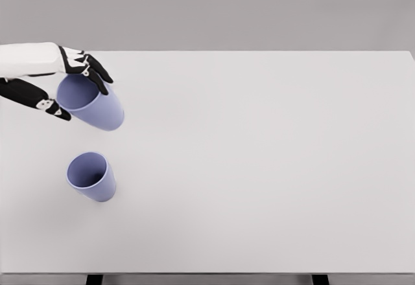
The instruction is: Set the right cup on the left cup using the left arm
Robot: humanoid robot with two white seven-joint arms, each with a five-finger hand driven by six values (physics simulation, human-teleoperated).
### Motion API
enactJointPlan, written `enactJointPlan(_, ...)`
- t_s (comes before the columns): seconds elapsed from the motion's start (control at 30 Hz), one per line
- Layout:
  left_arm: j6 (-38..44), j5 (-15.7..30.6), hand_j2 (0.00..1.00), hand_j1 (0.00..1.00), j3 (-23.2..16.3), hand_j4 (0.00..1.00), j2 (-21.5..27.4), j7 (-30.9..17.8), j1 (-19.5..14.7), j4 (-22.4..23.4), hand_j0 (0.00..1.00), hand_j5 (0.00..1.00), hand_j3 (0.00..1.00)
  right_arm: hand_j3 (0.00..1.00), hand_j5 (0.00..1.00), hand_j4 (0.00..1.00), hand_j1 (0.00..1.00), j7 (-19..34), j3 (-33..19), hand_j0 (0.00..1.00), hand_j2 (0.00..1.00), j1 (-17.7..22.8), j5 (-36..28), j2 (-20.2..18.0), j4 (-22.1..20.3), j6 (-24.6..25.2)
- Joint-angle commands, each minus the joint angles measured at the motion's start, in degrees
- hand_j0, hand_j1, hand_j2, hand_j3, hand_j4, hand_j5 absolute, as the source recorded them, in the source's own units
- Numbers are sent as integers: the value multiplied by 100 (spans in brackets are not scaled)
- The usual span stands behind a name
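Note:
Two lavender cups show in the head view. One cup [91,176] stands upright on the white table [259,168] at the lower left, its mouth open to the camera. The other cup [91,102] is held above and behind it, lifted off the table. My left hand [71,91] comes in from the left edge and is shut on this held cup, black fingers [96,74] over the far rim and the thumb [53,108] on the near side. The right arm does not appear.
The table's far edge runs along the top of the picture and its front edge along the bottom, with two dark legs [94,278] just visible below.

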Motion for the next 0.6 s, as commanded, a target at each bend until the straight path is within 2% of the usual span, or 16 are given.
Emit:
enactJointPlan(0.0, 23, 261, 63, 63, 15, 63, 311, 4, 0, -215, 63, 63, 63, 100, 100, 100, 100, 2, -6, 100, 100, 0, 2, 0, 0, -1)
enactJointPlan(0.3, 23, 411, 63, 63, 15, 63, 803, 4, 9, -496, 63, 63, 63, 100, 100, 100, 100, 2, 3, 100, 100, 0, 2, 0, 0, -1)
enactJointPlan(0.47, 23, 437, 63, 63, -3, 63, 856, 4, 70, -575, 63, 63, 63, 100, 100, 100, 100, 2, -6, 100, 100, 0, 2, 0, 0, -1)
enactJointPlan(0.57, 23, 455, 63, 63, 6, 63, 1049, 4, 132, -646, 63, 63, 63, 100, 100, 100, 100, 2, 3, 100, 100, 0, 2, 0, 0, -1)
